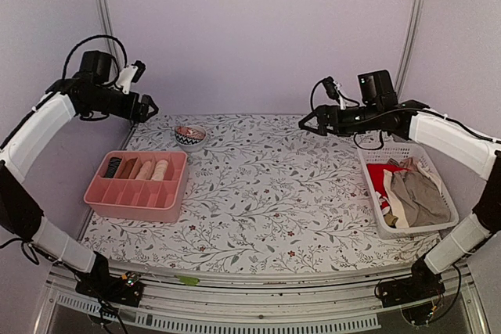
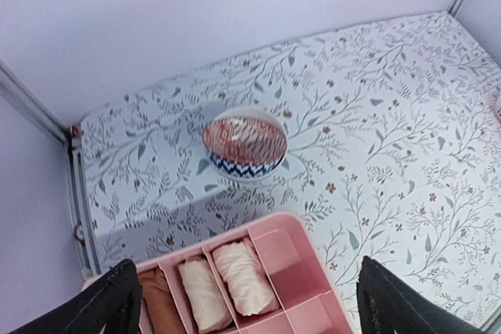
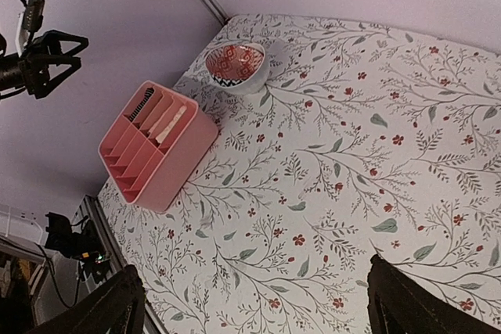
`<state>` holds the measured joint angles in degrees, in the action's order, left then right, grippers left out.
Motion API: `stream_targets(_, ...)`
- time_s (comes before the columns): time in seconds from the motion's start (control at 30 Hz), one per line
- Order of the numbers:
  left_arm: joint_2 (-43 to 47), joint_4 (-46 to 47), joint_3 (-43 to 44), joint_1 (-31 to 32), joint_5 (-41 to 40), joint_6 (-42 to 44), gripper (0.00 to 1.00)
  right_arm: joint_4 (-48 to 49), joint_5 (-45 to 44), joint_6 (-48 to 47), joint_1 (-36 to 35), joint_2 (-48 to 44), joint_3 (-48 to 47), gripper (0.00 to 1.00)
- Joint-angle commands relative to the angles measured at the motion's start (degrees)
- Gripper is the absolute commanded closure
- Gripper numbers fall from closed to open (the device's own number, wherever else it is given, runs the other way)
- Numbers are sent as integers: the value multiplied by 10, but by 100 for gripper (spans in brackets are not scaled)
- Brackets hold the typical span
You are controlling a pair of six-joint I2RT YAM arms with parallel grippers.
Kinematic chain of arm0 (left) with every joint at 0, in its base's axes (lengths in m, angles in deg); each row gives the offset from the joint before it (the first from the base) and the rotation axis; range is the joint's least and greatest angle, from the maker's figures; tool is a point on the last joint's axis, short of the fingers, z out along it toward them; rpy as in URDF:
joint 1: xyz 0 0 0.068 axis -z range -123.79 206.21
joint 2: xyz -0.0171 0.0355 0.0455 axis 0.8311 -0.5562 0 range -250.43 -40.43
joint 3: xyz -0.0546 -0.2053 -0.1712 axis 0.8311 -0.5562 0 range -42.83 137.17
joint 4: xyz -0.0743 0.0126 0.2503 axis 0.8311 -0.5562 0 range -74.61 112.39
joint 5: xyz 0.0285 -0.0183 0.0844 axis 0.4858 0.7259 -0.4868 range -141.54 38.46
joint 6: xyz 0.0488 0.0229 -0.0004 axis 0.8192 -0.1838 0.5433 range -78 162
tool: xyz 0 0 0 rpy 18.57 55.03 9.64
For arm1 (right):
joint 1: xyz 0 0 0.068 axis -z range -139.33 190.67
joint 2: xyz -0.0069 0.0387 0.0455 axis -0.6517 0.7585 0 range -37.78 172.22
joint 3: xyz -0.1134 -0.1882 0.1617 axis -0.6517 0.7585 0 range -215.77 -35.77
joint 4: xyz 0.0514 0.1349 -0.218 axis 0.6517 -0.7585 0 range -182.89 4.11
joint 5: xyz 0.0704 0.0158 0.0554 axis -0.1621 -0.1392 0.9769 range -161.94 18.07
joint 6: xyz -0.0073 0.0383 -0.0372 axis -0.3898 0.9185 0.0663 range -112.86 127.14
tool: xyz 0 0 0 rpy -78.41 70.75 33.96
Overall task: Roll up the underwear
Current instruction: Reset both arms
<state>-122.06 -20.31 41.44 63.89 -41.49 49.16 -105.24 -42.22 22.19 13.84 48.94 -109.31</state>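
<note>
Underwear (image 1: 145,169) in tray (image 1: 129,209) left, bowl (image 1: 190,136) behind it, basket (image 1: 419,230) right

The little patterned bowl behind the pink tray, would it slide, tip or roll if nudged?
The bowl looks rigid, perhaps ceramic, so probably heavy for its size and chippable. It stands upright, tapering toward its base, so a low push on the floral table likely slides it; a rim push might tip it.

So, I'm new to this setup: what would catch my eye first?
The pink divided tray sits at the left, with rolled underwear in its back row. A white basket at the right holds a heap of loose garments. The left gripper and right gripper hang open, empty.
</note>
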Motion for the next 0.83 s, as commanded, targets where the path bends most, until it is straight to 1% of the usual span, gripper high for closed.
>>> stream_targets(0.0, 12, 15, 44, -3, 98, 66, 4, -41, -101, 4, 5, -81, -21, 1)
stream_targets(0.07, 10, 15, 44, -3, 125, 62, 4, -41, -138, 24, 5, -130, -5, 1)
stream_targets(0.13, 2, 15, 35, -4, 132, 45, 4, -42, -165, 49, 5, -175, 20, 1)
stream_targets(0.23, -13, 10, 15, -3, 155, 20, 4, -46, -172, 90, 5, -238, 75, 1)
stream_targets(0.33, -6, 32, -47, -2, 188, -2, 4, -71, -159, 140, 5, -287, 138, 1)
stream_targets(0.43, 10, 57, -121, 6, 191, -14, 4, -92, -142, 188, 5, -329, 198, 1)
stream_targets(0.57, 47, 61, -198, 9, 196, -26, 4, -118, -151, 281, 5, -384, 254, 1)
stream_targets(0.67, 97, 85, -254, 12, 189, -38, 4, -150, -172, 307, 5, -406, 264, 1)
stream_targets(0.8, 129, 90, -284, 14, 177, -51, 4, -214, -207, 309, 5, -394, 227, 1)
